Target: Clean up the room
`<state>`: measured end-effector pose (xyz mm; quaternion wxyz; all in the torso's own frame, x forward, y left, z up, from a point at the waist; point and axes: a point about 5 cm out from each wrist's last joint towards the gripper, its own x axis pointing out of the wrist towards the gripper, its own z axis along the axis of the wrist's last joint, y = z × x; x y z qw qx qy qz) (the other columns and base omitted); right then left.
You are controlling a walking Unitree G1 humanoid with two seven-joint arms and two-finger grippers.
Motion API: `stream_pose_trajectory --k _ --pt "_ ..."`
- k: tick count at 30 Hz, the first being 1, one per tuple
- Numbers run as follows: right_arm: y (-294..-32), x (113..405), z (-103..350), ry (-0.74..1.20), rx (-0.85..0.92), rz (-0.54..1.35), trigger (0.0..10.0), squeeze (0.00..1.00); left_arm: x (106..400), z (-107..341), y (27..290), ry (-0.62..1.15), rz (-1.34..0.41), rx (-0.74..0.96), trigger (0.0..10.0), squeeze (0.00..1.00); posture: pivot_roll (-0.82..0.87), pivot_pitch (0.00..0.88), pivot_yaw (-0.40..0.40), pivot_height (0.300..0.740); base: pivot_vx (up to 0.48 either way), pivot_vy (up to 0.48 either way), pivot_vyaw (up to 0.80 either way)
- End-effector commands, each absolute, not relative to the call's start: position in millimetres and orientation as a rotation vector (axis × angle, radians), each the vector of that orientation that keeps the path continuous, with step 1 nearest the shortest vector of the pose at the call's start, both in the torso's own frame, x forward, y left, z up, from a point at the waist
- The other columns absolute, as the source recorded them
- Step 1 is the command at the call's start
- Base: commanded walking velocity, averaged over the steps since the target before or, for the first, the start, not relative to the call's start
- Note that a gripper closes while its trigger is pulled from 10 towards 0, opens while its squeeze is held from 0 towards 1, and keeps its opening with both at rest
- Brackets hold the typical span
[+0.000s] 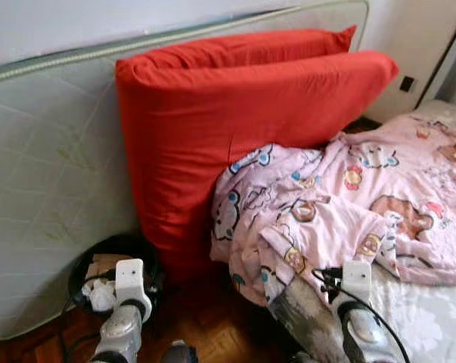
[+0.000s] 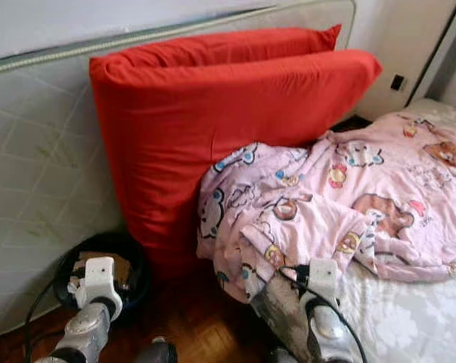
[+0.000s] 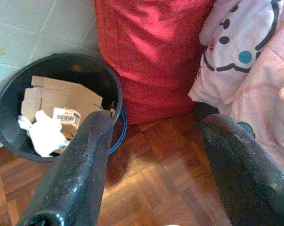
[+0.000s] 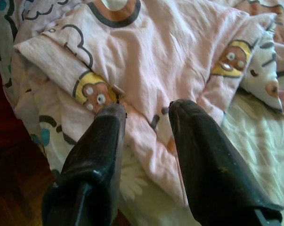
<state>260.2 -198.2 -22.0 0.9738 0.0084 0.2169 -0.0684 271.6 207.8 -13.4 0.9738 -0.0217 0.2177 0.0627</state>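
Note:
A black bin (image 3: 61,57) stands on the parquet floor beside a big red cushion (image 1: 243,113); cardboard (image 3: 61,96) and crumpled white paper (image 3: 44,134) lie inside it. My left gripper (image 3: 158,120) hangs open over the floor between bin and cushion, holding nothing. A pink cartoon-print blanket (image 1: 348,204) lies rumpled across the bed's corner and against the cushion. My right gripper (image 4: 144,109) is open just above a fold of the blanket (image 4: 151,61), with nothing between its fingers. Both silver arms (image 1: 125,318) reach in from below.
A quilted mattress (image 1: 54,174) leans upright against the wall behind the cushion and bin. The bed's white floral sheet (image 1: 432,318) shows at the lower right. Dark parquet (image 3: 151,174) lies between bin and bed. A wall socket (image 1: 407,83) sits at the far right.

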Motion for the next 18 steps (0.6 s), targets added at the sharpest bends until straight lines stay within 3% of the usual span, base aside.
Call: stream_pose_trajectory --k 1,18 --pt "-194 262 -21 0.431 0.029 -0.132 10.0 0.00 280 -5 212 0.405 0.129 -0.041 10.0 0.00 0.05 0.000 0.022 0.637 0.000 0.000 0.00" --pt "-195 264 -20 0.437 0.022 -0.120 10.0 0.00 295 10 199 0.313 0.088 -0.048 10.0 0.00 0.04 0.000 0.024 0.637 0.000 0.000 0.00"
